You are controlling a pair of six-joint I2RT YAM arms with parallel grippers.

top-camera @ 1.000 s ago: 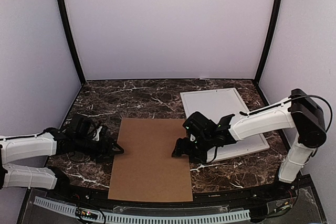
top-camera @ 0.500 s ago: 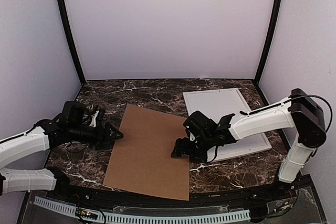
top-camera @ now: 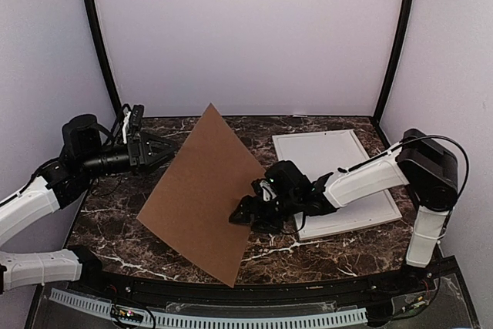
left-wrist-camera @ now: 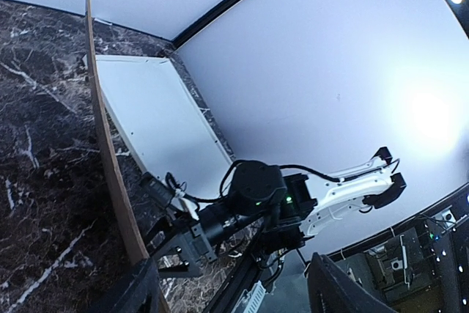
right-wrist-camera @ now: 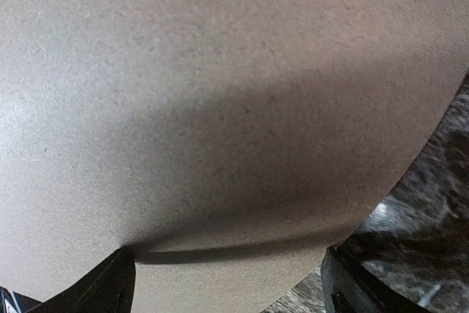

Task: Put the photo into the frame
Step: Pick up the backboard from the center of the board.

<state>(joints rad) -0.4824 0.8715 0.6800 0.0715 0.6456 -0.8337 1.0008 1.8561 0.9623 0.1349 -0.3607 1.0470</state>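
Left pincer (top-camera: 164,152) open at brown board (top-camera: 204,194), tilted steeply off marble surface (top-camera: 146,248). Right pincer (top-camera: 240,216) behind board, wide open. Frame (top-camera: 339,179) flat at right; photo unseen. Best lifted slowly, edge pinched firmly, clear of frame.

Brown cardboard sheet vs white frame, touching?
Cannot tell. The top external view shows the tilted brown cardboard sheet left of the white frame, but the right arm hides its right edge.

The white frame (top-camera: 337,179) lies flat on the marble table's right side.
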